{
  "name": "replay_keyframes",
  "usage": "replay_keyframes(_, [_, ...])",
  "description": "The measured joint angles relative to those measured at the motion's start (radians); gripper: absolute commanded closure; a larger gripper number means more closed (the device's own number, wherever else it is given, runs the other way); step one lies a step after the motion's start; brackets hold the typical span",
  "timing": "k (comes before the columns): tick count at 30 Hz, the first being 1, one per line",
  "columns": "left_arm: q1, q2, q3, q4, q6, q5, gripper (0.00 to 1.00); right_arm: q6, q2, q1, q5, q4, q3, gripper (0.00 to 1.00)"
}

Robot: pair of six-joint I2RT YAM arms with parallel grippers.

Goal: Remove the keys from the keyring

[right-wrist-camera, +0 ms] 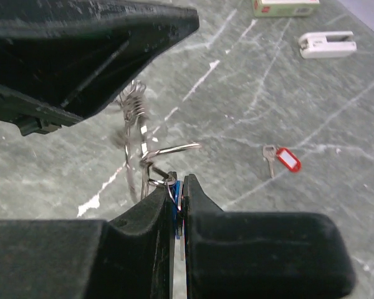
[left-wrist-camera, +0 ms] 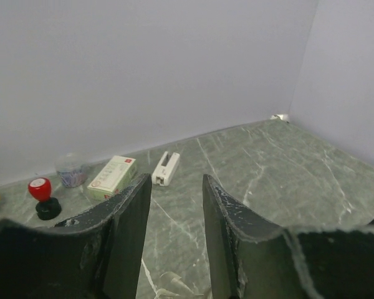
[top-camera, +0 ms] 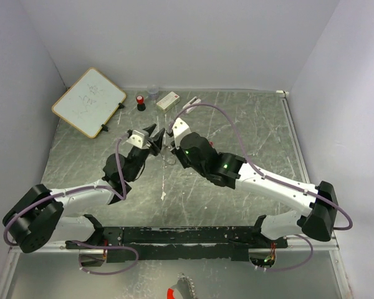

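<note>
Right wrist: keyring [right-wrist-camera: 143, 156] is off the table [right-wrist-camera: 249, 99], hanging just ahead of the right gripper [right-wrist-camera: 177, 187], which is clamped tight on the blue key [right-wrist-camera: 175, 215] where it meets the ring. Handling guess: light, springy thin wire that will twist and swing rather than resist, and it's slick, so pinch it flat across the wire near the split, not on the coil. The key is tiny and rigid; the plastic head is the only decent grab spot and the right claw already has it. Looks: silvery loop, blurred, with a small coiled bit at its top and little loops low down by the blue head; I can't tell where the split end sits. Red key [right-wrist-camera: 285, 159] is already off the ring, flat on the table, right of the keyring and well apart. Left gripper [left-wrist-camera: 174, 190] is just up-left of the keyring, jaws apart, nothing between them; its own camera catches only a sliver of wire below the fingers. White stapler-like piece [right-wrist-camera: 327, 45] lies far beyond the keyring. Risk: the ring springs free if the left claw bites on the curve.
</note>
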Motion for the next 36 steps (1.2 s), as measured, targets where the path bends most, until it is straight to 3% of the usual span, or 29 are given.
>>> replay_keyframes(7, [0.0, 0.023, -0.058, 0.076, -0.001, 0.156, 0.47, 0.027, 0.032, 0.053, 0.124, -0.282, 0.132, 1.0])
replay_keyframes(12, [0.0, 0.023, -0.082, 0.134, -0.013, 0.288, 0.48, 0.044, 0.032, 0.066, 0.192, -0.39, 0.165, 1.0])
replay_keyframes(25, [0.0, 0.057, -0.085, 0.171, -0.065, 0.608, 0.34, 0.052, 0.032, 0.096, 0.269, -0.454, 0.196, 1.0])
replay_keyframes(36, [0.0, 0.12, -0.046, 0.178, -0.076, 0.753, 0.36, 0.05, 0.032, 0.127, 0.294, -0.509, 0.237, 1.0])
